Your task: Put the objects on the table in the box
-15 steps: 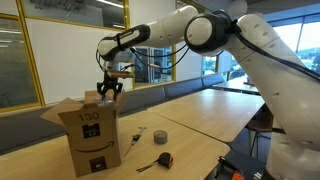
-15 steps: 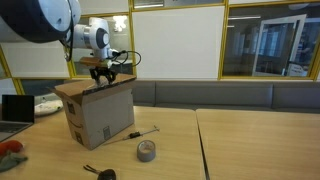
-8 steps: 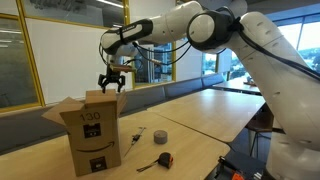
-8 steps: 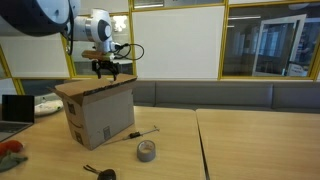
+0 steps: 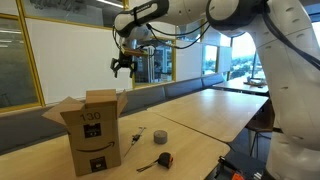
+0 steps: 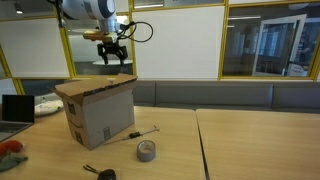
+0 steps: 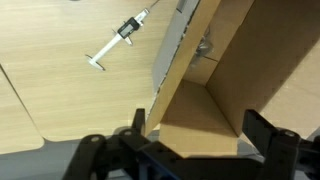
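Observation:
An open cardboard box (image 5: 92, 132) stands on the wooden table; it shows in both exterior views (image 6: 98, 108) and from above in the wrist view (image 7: 230, 80). My gripper (image 5: 123, 66) (image 6: 110, 57) hangs open and empty well above the box, its fingers spread at either side in the wrist view (image 7: 200, 135). On the table lie a grey tape roll (image 5: 160, 136) (image 6: 147, 150), a slim caliper-like tool (image 6: 143, 132) (image 7: 120, 38) (image 5: 133, 138), and a black tape measure (image 5: 164, 159) (image 6: 101, 174). A small clear plastic thing (image 7: 203, 47) lies inside the box.
A laptop (image 6: 14, 108) and an orange item (image 6: 8, 148) sit at the table's edge. A bench and glass walls lie behind the table. My arm's base (image 5: 290, 120) fills one side of an exterior view.
My gripper has risen from just over the box opening to well above it and moved sideways. It has opened wider. The things on the table have not moved.

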`<state>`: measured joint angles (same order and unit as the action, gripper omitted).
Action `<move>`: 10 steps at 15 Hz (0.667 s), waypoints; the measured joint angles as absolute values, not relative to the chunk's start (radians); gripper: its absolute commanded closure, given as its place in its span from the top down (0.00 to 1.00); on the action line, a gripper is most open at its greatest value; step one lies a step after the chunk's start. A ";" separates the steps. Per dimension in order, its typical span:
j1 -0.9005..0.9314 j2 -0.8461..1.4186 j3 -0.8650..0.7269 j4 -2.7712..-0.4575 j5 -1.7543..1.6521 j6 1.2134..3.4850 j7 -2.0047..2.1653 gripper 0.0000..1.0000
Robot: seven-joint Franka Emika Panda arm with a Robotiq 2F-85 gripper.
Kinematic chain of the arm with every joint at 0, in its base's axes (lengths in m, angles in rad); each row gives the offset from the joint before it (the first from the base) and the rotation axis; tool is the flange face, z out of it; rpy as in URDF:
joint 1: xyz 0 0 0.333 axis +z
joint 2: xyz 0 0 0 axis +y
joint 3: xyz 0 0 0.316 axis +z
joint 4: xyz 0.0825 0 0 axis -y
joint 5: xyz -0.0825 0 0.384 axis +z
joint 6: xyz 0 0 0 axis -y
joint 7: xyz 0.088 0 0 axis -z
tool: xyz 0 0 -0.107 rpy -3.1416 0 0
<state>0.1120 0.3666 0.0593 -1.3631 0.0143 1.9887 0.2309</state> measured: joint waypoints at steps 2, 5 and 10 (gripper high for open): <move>0.093 0.281 0.038 -1.462 0.014 1.989 0.250 1.00; 0.062 0.178 0.008 -1.617 0.014 1.989 0.268 1.00; 0.019 0.131 -0.018 -1.802 0.016 1.997 0.275 1.00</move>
